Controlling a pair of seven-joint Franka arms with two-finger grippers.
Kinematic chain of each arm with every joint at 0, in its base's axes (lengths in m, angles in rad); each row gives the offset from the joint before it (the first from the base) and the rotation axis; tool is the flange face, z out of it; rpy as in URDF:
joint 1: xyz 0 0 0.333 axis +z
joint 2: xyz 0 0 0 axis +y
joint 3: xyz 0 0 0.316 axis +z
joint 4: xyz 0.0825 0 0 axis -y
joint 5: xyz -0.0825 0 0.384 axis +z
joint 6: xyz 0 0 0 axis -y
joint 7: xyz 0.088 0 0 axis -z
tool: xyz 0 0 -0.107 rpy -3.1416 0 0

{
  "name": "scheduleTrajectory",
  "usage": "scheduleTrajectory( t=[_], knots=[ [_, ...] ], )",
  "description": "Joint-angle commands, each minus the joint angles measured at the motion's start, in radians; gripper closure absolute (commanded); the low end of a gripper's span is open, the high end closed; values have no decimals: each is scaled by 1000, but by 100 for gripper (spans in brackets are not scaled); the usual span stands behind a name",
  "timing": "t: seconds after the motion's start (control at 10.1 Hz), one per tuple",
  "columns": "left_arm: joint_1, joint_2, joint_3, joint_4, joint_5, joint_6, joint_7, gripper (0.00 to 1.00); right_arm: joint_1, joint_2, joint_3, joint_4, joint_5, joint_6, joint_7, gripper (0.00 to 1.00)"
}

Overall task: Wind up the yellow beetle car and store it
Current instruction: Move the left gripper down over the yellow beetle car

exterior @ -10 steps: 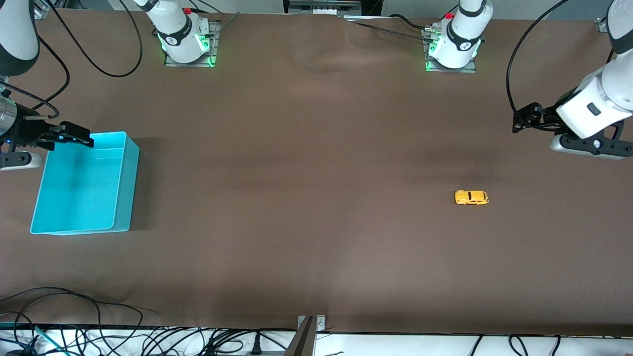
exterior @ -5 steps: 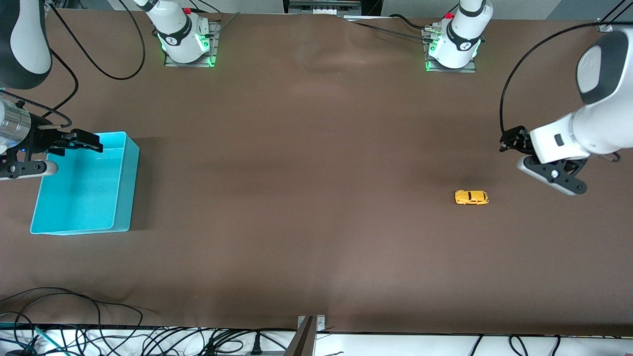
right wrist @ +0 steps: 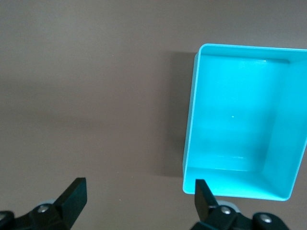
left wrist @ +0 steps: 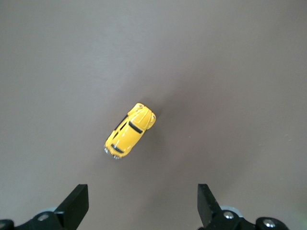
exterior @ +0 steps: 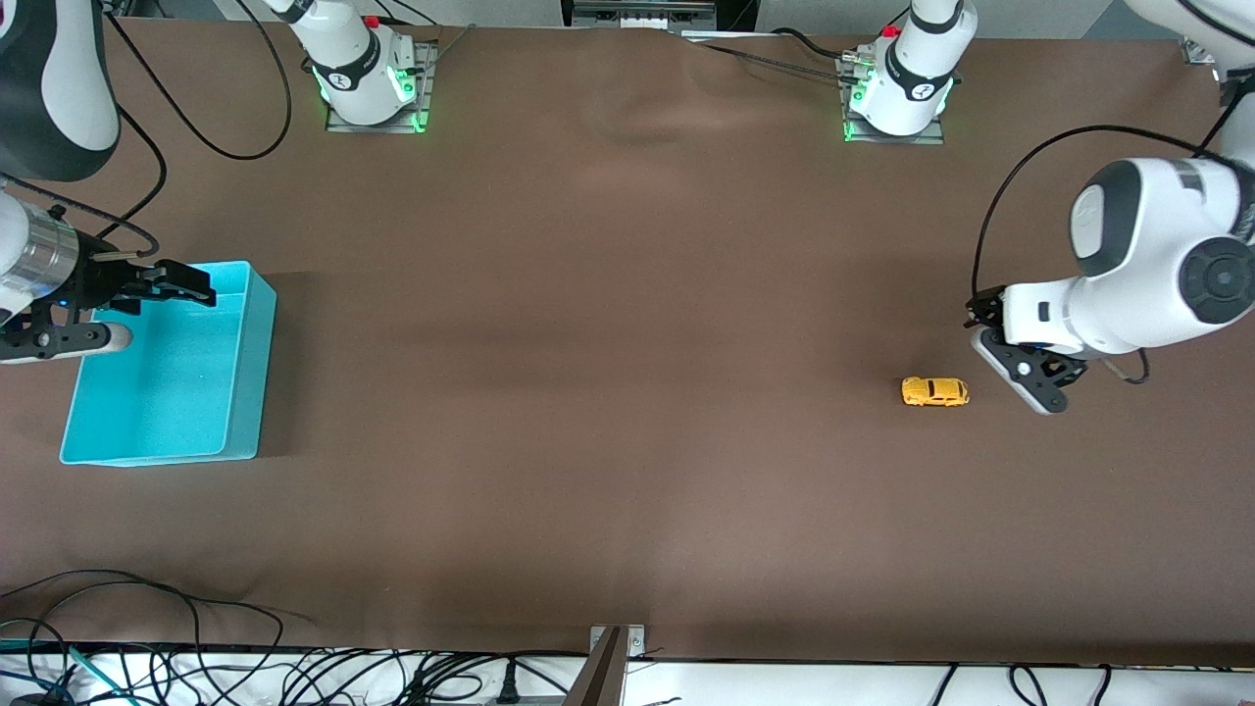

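Left hand (left wrist: pixel 141 194) up in the air at mid-height of the front view, toward the left arm's end of the counter (exterior: pixel 608 392), fingers spread wide, nothing between them. Hanging over bare brown surface just beside the yellow beetle car (exterior: pixel 934 391), not touching it. Car sitting on its wheels on the counter, lengthwise along the table, a shade lower in the front view than the hand. From the left wrist view, car centred in frame, angled between the two dark fingertips.

Right hand (right wrist: pixel 139 189) at the right arm's end, fingers wide apart too, gripping nothing. Poised over the upper rim of the turquoise bin (exterior: pixel 245 373) in the front view. Bin well apart from the car, nothing showing inside it.
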Motion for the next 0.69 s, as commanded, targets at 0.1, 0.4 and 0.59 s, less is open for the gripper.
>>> scheduleTrajectory(
  t=[0.1,0.4,0.59],
  knots=[
    [2,47,1,-99,-2,202,251,0,6,16,-1,29,6,-7,10,0],
    [4,95,1,-175,-2,393,438,0,6,14,-1,29,6,-7,10,0],
    [19,142,1,-169,-2,399,515,0,10,15,-1,29,9,-7,10,0]
  ],
)
